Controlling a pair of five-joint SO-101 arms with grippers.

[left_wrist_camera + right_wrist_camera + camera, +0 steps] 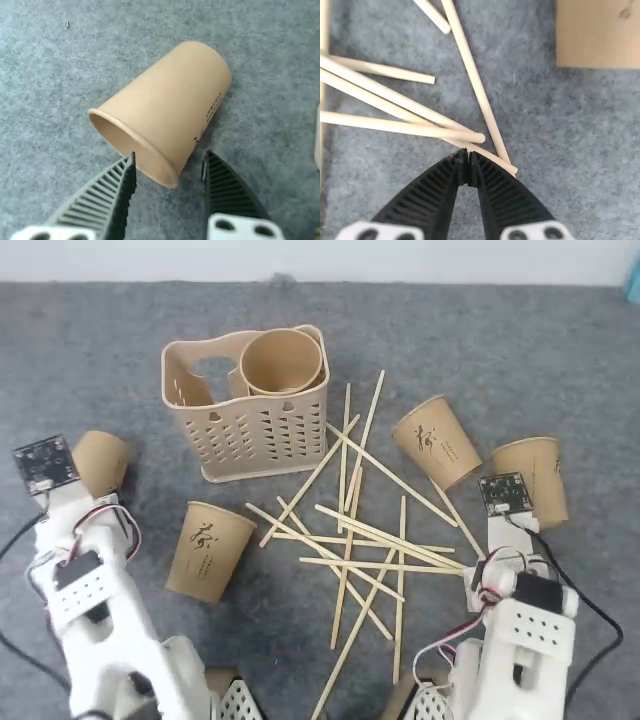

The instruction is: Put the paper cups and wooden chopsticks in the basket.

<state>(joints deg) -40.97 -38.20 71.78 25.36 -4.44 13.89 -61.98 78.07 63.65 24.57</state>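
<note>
Here, left claw [169,159] at cup [165,110]

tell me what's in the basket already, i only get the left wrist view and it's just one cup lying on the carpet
Observer: one paper cup stands in the basket, no chopsticks in there.
Operator: where's the right arm at
Observer: the right gripper is shut, tips at the ends of chopsticks on the carpet.
Operator: how many more are out
Observer: four cups on their sides: yours, one before the basket, two at the right.
</note>
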